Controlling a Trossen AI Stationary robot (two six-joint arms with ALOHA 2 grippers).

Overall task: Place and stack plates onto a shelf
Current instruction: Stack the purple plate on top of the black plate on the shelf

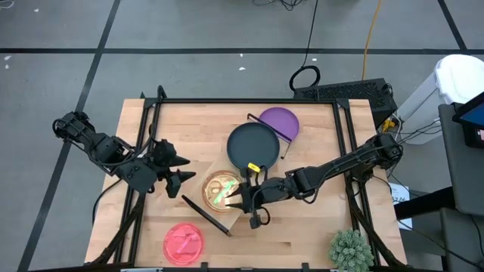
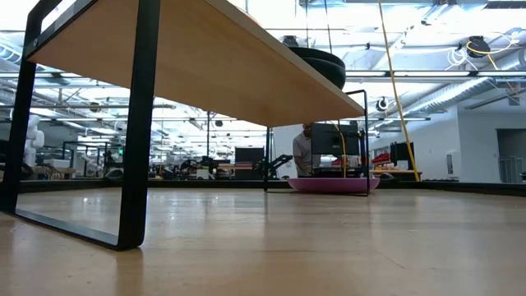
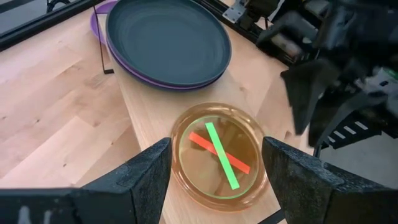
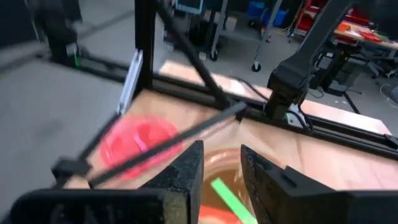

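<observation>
The right gripper [image 1: 243,198] sits at the rim of a small translucent plate [image 1: 221,189] that rests on the shelf [image 1: 236,172]. In the right wrist view its fingers [image 4: 183,171] stand a narrow gap apart over the plate's edge, apparently parting; whether they grip the rim cannot be told. The plate bears a crossed green and red mark and lies at the near end of the shelf. Along the board's long axis, towards its far end, a dark teal plate [image 1: 254,146] is stacked on a purple one; a second purple plate [image 1: 280,121] shows beyond the shelf on the table.

The left gripper [image 1: 181,179] hangs just beside the small plate on its other side, jaws part open and facing it, holding nothing.

The pink plate [image 1: 184,242] lies on the tabletop near the front edge, apart from both grippers and off the shelf's near end. Judged from position, the right gripper is nearer to it. A spiky plant [image 1: 350,250] stands at the front right corner.
</observation>
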